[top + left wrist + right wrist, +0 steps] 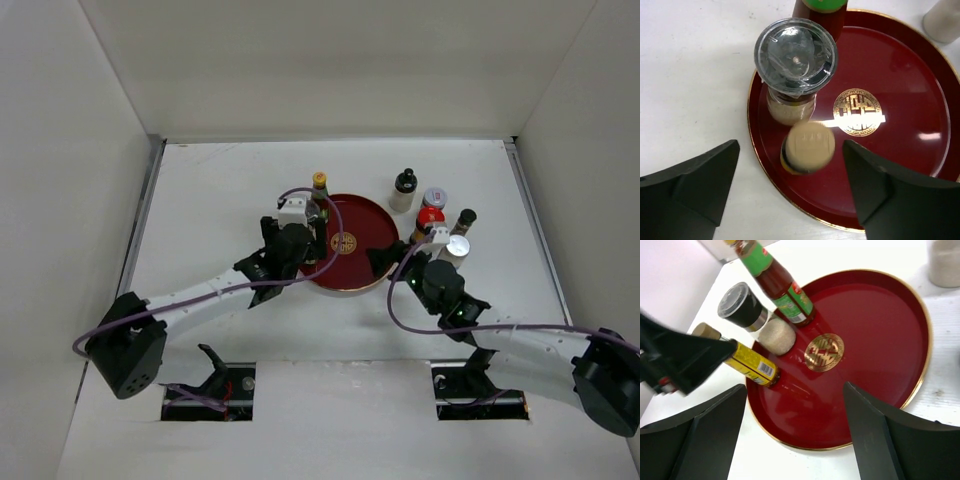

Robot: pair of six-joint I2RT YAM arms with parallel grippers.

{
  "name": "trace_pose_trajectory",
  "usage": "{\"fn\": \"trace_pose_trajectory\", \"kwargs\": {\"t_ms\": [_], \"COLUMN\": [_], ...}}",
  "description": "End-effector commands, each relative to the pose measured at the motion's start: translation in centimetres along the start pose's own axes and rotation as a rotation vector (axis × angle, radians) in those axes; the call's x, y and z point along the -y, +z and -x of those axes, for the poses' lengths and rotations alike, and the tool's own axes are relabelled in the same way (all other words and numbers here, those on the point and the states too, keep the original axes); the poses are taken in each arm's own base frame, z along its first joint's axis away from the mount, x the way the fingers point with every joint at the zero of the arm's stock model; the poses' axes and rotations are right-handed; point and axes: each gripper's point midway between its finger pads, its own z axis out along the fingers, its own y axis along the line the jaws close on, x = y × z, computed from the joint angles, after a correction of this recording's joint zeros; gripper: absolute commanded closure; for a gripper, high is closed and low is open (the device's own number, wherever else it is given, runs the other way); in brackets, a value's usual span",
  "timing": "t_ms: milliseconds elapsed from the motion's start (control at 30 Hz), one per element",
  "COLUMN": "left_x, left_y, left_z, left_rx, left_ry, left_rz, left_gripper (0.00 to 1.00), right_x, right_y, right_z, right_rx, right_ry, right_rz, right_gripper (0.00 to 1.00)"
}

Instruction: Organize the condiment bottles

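Three condiment bottles stand on the left part of the round red tray (910, 85). They are a yellow-label bottle with a tan cap (808, 146), a black-capped jar of white grains (795, 55) and a red sauce bottle with a yellow cap (821, 12). My left gripper (790, 146) is open, its fingers on either side of the yellow bottle, not touching it. My right gripper (795, 386) is open and empty above the tray's near rim (805, 446). Several more bottles stand right of the tray: a black-capped one (404, 190), a silver-capped jar (434, 197), a red-capped one (430, 215), a dark-capped one (463, 220) and a silver-capped one (457, 246).
The tray (362, 215) sits mid-table with a gold emblem (344, 242) at its centre. My two grippers (312, 240) (392, 262) are close together over it. White walls enclose the table on three sides.
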Motion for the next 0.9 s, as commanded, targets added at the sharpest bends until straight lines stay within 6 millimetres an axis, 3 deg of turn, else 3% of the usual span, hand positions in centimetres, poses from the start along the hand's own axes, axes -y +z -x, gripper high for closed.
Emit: {"fn": "trace_pose_trajectory", "kwargs": {"t_ms": [0, 167, 233, 300, 367, 433, 567, 633, 767, 867], "left_x": [0.8, -0.5, -1.7, -3.6, -5.7, -7.7, -10.3, -11.2, -11.4, -11.6], "left_y": [-2.1, -4.3, -5.4, -6.1, -6.5, -6.4, -5.3, -4.7, -4.1, -3.9], "left_z": [5.3, 8.0, 8.7, 8.9, 8.4, 7.3, 4.8, 4.0, 2.7, 1.9], "left_rx": [0.153, 0.305, 0.378, 0.448, 0.490, 0.506, 0.492, 0.486, 0.471, 0.456], "left_ry": [-0.122, -0.232, -0.291, -0.348, -0.401, -0.453, -0.515, -0.530, -0.558, -0.554], "left_rz": [-0.077, -0.117, -0.124, -0.098, -0.047, 0.011, 0.092, 0.118, 0.107, 0.112], "left_gripper": [0.10, 0.03, 0.03, 0.02, 0.02, 0.01, 0.01, 0.01, 0.01, 0.01], "right_x": [-1.0, -2.3, -2.0, -1.2, 0.4, 2.1, 6.0, 7.6, 10.9, 12.0], "right_y": [0.5, 1.0, 0.9, 0.5, 0.2, -0.1, 0.0, 0.8, 2.7, 3.6], "right_z": [3.5, 5.9, 7.4, 9.1, 10.8, 12.2, 14.3, 15.0, 15.5, 14.8], "right_rx": [0.074, 0.071, 0.083, 0.103, 0.125, 0.141, 0.147, 0.126, 0.026, -0.065], "right_ry": [0.002, -0.052, -0.094, -0.134, -0.170, -0.196, -0.229, -0.249, -0.291, -0.305], "right_rz": [-0.032, -0.062, -0.113, -0.178, -0.262, -0.343, -0.519, -0.578, -0.670, -0.684], "right_gripper": [0.21, 0.65, 0.71, 0.72, 0.67, 0.56, 0.16, 0.02, 0.00, 0.00]}}
